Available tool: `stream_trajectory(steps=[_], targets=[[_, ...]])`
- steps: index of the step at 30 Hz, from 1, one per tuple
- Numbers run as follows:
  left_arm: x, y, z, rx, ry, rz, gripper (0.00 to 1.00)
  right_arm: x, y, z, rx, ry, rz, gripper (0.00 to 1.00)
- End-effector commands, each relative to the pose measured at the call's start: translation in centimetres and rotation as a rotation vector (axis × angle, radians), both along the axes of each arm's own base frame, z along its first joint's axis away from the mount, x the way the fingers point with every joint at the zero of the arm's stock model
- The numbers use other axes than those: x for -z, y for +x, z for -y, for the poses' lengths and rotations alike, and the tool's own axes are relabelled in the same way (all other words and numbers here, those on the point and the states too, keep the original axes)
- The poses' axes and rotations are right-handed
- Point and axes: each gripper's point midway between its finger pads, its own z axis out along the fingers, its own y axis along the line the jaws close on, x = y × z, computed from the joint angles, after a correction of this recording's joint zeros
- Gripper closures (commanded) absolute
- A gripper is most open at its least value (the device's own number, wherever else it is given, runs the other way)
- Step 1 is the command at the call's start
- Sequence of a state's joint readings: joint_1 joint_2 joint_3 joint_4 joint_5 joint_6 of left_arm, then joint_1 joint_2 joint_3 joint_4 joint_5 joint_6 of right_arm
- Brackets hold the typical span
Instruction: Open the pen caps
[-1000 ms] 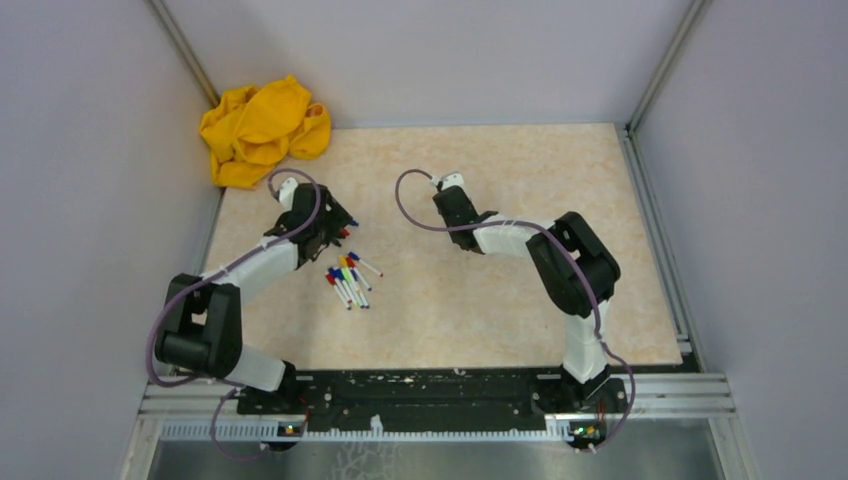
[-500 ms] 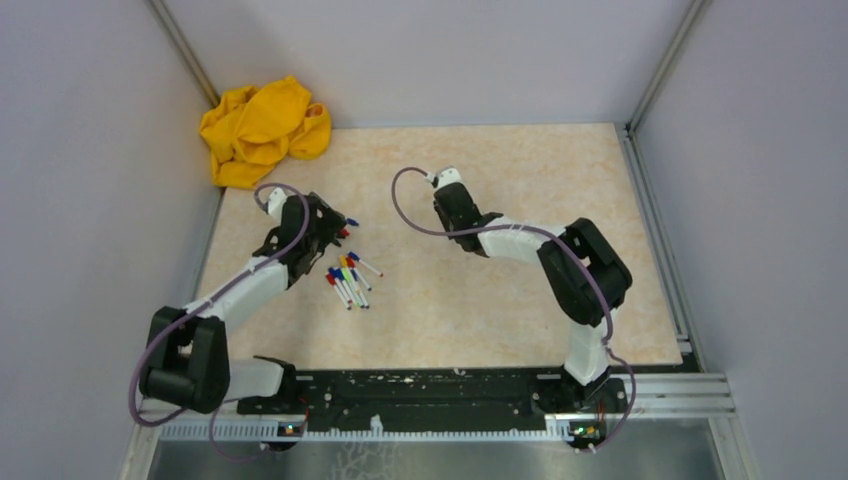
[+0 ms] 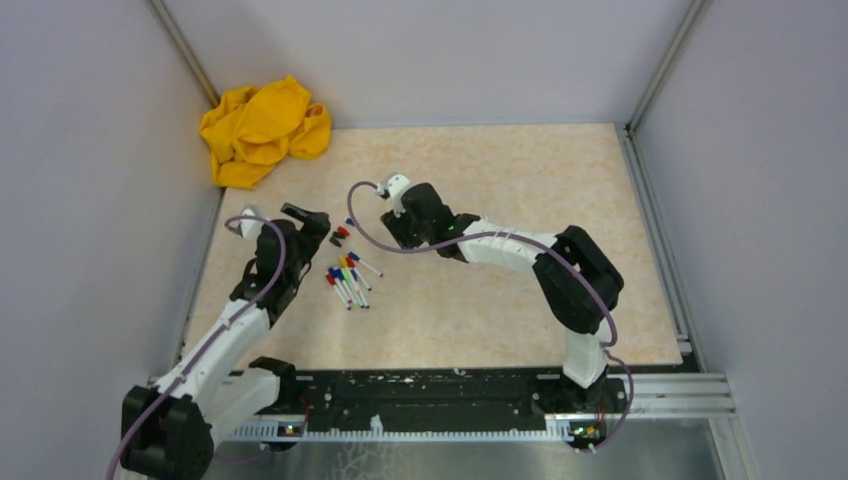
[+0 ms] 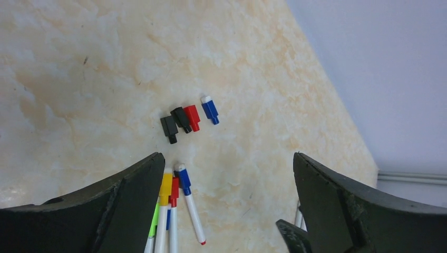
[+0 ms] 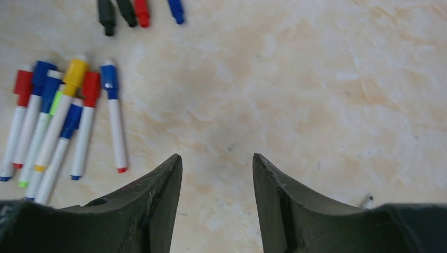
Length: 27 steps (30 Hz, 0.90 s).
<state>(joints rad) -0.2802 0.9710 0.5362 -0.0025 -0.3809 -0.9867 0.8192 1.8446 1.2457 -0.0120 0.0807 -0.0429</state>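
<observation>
Four loose caps lie twelve o'clock of the markers; left gripper, right gripper gape empty: pinch one mid-barrel, pull straight.

From the left wrist, the bundled markers run off the lower edge. Their left side is hidden behind a finger of the left pincer, and thin white ends by the other finger are mostly covered. From the right wrist, the loose caps are cropped by the top edge. A white sliver beside the right pincer is too small to identify. From above, those caps are too small to count.
</observation>
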Motion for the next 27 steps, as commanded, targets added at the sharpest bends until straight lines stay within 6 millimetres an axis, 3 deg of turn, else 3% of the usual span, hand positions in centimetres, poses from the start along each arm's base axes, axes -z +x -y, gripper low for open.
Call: stream_trajectory(steps=[1, 7, 12, 27], targets=[[-1.2, -1.5, -1.0, -0.077, -0.079, 0.059, 0.02, -0.8, -2.0, -4.7, -0.159, 0.059, -0.032, 0.48], [-2.5, -3.4, -2.6, -0.157, -0.122, 0.113, 0.02, 0.6, -2.9, -7.4, -0.216, 0.055, -0.078, 0.50], [-2.5, -4.5, -3.3, -0.194, -0.168, 0.134, 0.02, 2.6, -3.6, -9.0, -0.245, 0.018, -0.106, 0.53], [-2.5, -5.4, -4.4, -0.245, -0.164, 0.148, 0.02, 6.2, -4.6, -10.9, -0.282, -0.081, -0.151, 0.58]])
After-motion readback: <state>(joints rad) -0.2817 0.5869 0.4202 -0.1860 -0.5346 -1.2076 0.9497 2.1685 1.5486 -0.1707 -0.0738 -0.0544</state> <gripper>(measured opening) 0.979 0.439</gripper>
